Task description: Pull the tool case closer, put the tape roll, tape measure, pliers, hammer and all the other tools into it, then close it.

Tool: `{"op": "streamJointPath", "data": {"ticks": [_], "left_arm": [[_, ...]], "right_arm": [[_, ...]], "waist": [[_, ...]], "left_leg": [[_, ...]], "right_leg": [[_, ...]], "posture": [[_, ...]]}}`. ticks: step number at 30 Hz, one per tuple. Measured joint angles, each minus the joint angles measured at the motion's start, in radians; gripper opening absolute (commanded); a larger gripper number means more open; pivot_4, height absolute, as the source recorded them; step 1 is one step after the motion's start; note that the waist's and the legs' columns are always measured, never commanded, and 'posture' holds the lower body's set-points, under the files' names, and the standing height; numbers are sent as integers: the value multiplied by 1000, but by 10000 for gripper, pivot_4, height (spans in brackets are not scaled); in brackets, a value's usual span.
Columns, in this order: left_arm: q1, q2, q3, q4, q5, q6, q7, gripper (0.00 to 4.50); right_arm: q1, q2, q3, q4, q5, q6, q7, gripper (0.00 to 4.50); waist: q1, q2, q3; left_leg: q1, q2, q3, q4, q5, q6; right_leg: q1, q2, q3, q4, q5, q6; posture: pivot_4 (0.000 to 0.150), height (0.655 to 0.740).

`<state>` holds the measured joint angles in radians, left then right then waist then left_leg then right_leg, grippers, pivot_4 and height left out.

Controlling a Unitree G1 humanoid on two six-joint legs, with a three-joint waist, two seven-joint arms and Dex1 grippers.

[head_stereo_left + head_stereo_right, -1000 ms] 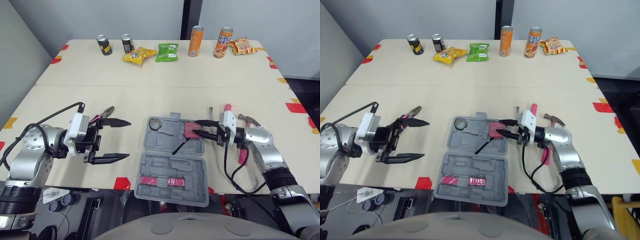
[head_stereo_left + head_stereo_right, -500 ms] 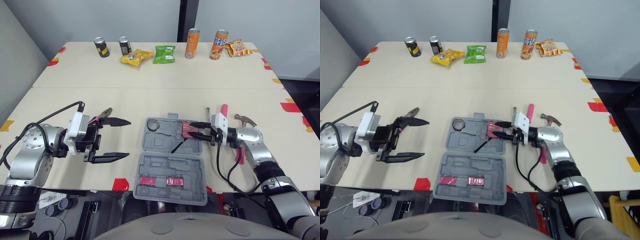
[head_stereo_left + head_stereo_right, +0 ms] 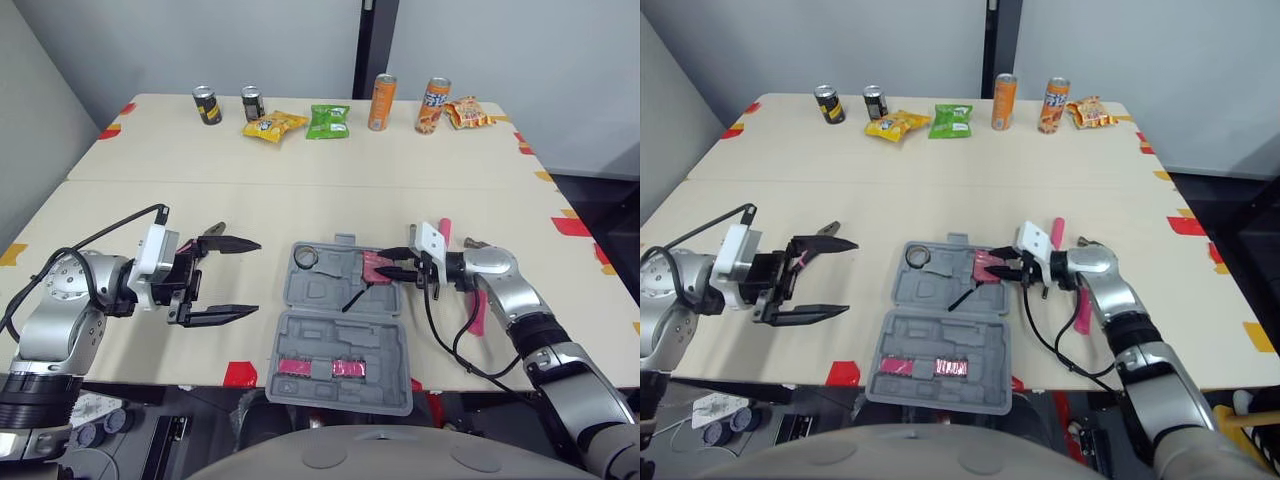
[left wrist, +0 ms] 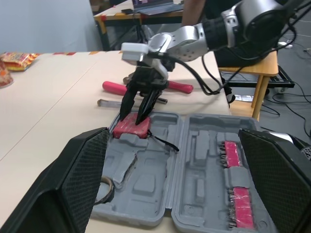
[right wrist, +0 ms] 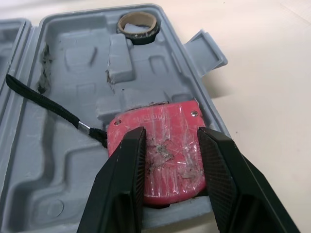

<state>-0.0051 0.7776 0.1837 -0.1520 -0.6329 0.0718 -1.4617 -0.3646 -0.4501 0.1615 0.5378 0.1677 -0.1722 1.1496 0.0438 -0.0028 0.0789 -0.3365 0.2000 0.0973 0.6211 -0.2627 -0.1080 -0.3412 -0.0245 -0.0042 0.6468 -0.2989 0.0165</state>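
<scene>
Grey plastic, open flat at the near edge of the desk (image 3: 300, 200), the tool case (image 3: 325, 290) already holds the tape roll (image 5: 138, 22) in its far-left corner and the red tape measure (image 4: 130, 128) at its far-right corner, black strap (image 5: 43, 104) trailing across the tray. The right gripper (image 5: 171, 132) has its fingers part open, tips down over the tape measure's top face – resting on it rather than clamped round it, as far as I can judge. So the step in hand looks like seating the tape measure; next the fingers should lift clear without snagging the strap, then go for the hammer (image 3: 472, 243) just right of the case. The left gripper (image 3: 258, 278) hovers left of the case, fingers spread wide, empty. The pliers (image 3: 213, 231) lie just beyond it, partly covered by a finger. The hammer's handle is mostly hidden behind the right arm – whether the pink handle (image 3: 477, 318) belongs to it I cannot tell
</scene>
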Motion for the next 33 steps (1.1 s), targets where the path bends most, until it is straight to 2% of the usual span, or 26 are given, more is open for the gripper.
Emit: {"op": "streamJointPath", "data": {"ticks": [5, 11, 16, 19, 24, 25, 33], "left_arm": [[32, -10, 42, -2, -5, 23, 65, 45000], [112, -50, 142, -10, -30, 41, 173, 45000], [170, -87, 264, 52, -35, 33, 264, 45000], [215, -104, 362, 191, -27, 4, 313, 45000], [246, -110, 447, 403, 5, -70, 345, 45000], [254, -110, 459, 447, 13, -83, 351, 45000], [260, -90, 477, 754, 74, -187, 329, 45000]], "right_arm": [[88, -23, -72, -154, 111, 19, 33, 17944], [219, -122, -233, -393, 278, 112, 38, 17944], [340, -182, -401, -424, 355, 156, 9, 17944], [437, -209, -530, -337, 364, 140, -8, 26334], [531, -209, -658, -241, 393, 121, -29, 43691], [551, -207, -678, -211, 395, 116, -34, 44800], [587, -194, -754, 8, 393, 57, -47, 44800]], "waist": [[8, 8, 14], [19, 10, 23], [22, 8, 26], [22, 7, 29], [15, 7, 34], [14, 7, 34], [-2, 9, 36]], "left_leg": [[-15, -1, -1, 2, 1, 1], [-15, 0, -1, 1, 0, 0], [-14, -1, -1, -1, 0, 0], [-14, -1, -1, -2, 0, 0], [-12, -1, -1, -3, -2, 6], [-13, -1, -1, -4, -2, 7], [-10, 2, -1, -5, -3, 14]], "right_leg": [[-17, 2, 0, 6, 1, 1], [-16, 2, 1, 2, 1, 2], [-16, 2, 1, 0, 1, 2], [-16, 2, 1, -2, 1, 2], [-14, 1, 0, -3, 1, 2], [-14, 1, 0, -5, 1, 2], [-10, -1, -1, -6, 1, 2]], "posture": [[1500, 7400], [1500, 7400], [1500, 7400], [1500, 7400], [1500, 7400], [1500, 7400], [1500, 7400]]}}
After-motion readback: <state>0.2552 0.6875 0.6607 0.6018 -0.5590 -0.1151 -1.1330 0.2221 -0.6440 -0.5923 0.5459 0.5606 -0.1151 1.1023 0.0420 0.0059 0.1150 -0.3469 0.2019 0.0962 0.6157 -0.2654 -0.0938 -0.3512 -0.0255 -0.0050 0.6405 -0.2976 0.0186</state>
